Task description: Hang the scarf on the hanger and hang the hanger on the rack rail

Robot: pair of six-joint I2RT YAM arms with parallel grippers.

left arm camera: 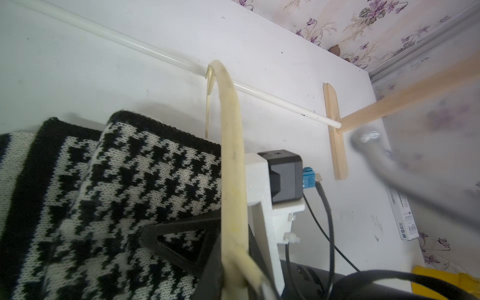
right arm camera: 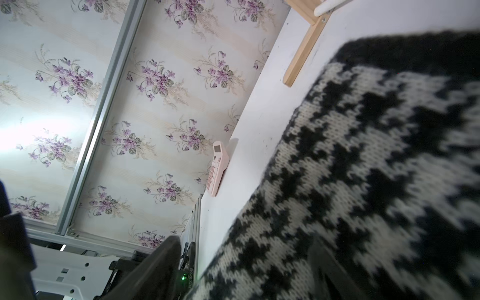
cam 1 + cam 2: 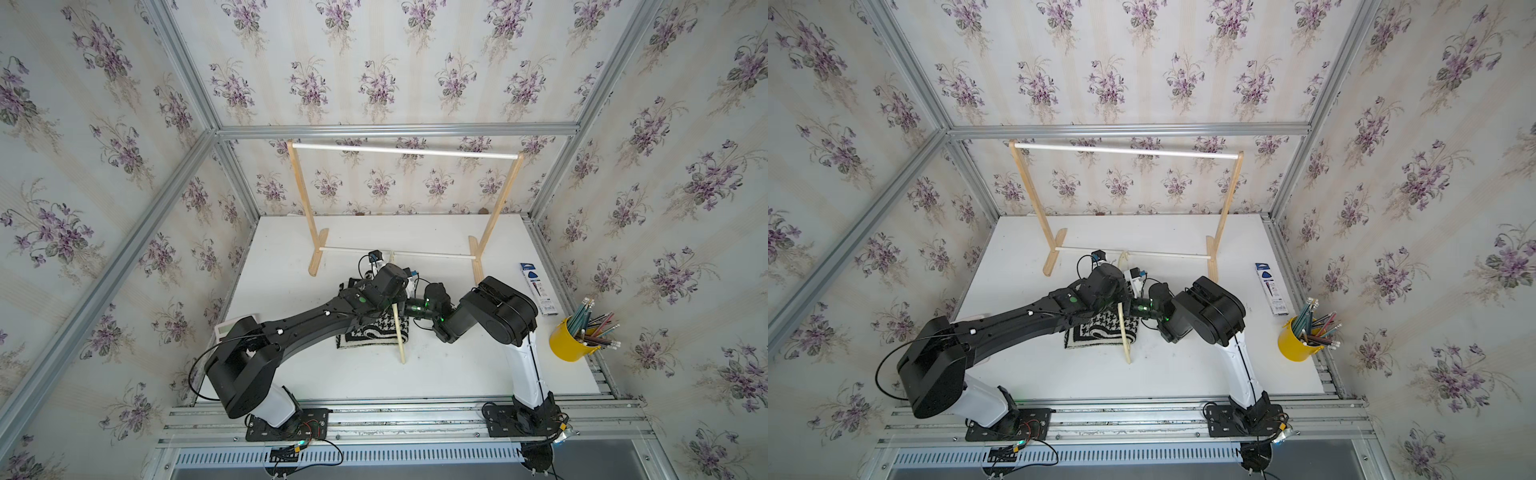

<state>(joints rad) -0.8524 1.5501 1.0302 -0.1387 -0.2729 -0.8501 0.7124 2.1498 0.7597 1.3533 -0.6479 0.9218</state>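
In both top views the hanger [image 3: 397,332] stands on edge over the white table [image 3: 291,374]. Its long axis runs from the lower rod of the wooden rack [image 3: 405,152] toward the front edge; the near tip is down at the tabletop and the far tip is just beside that rod. The scarf [image 3: 370,334] lies flat and folded beneath it, lengthwise the same way, with its striped edge toward the front and cloth showing on both sides of the hanger. The left arm [image 3: 311,320] and right arm [image 3: 498,311] meet above it and hide their grippers. A yellow cup of pencils [image 3: 567,345] and a blue-and-white box [image 3: 540,291] sit well apart on the right side. Floral wallpaper and aluminium framing close the cell in.

Left wrist view: the left gripper [image 1: 226,233] is pinched on the hanger's curved upper arm near its middle. That arm arcs away to a tip over the rack's rod, and the slim lower bar drops from the tip and vanishes at the scarf's black border — whether it passes under the cloth I cannot tell.

Right wrist view: the right gripper [image 2: 245,241] has its jaws spread and blurred, one finger [image 2: 155,267] off the cloth and the other over the houndstooth — holding nothing. A pink calculator [image 2: 217,168] lies at the table's left edge, against the wall.
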